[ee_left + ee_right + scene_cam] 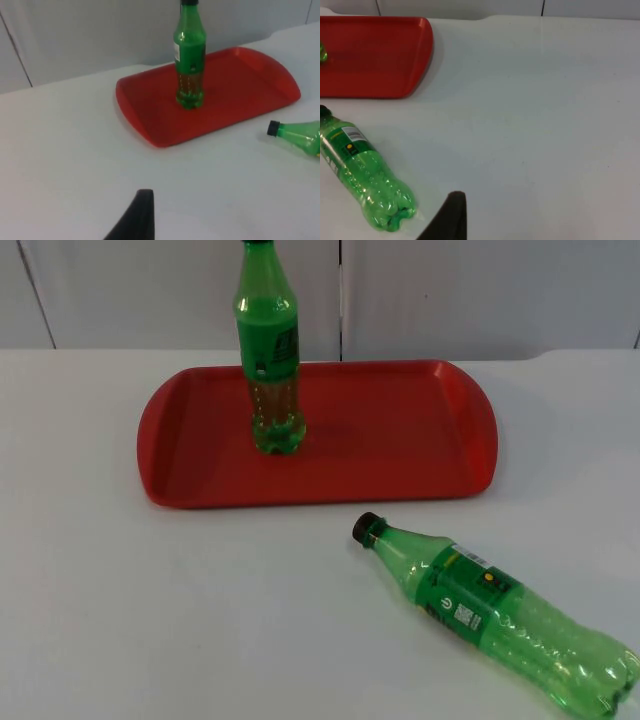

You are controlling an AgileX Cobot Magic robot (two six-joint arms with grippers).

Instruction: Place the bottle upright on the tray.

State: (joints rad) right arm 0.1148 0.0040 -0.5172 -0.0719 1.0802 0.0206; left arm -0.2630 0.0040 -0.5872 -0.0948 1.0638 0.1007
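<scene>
- Nearest to the top camera is the lying bottle, flat on its side on the white tabletop, black cap pointing toward the tray and its lumpy base pointing away from it. It's off the tray, near its front edge but not touching.
- Handling guess: it looks like empty clear green PET, so I'd expect it to be very light, a bit squashy in the ribbed lower half, and happy to roll if I nudge it sideways. Smooth plastic plus a glossy label means slippery too.
- Where I'd grab: across the body around the label band, where the wall looks straightest and stiffest. That probably leaves room to swing it vertical. The neck seems too thin, and the ribbed end would likely dent.
- Red tray sits just behind it, with plenty of bare floor on the side nearer the right arm.
- One standing bottle is already upright on the tray toward the left arm's side. I'd set mine down well apart from it, since it'll tip easily.
- Left end effector: moving, up over bare tabletop. Can't tell if it's spread or pinched.
- Right end effector: hanging near the lying bottle's base, holding nothing I can see. Same deal, can't tell.
</scene>
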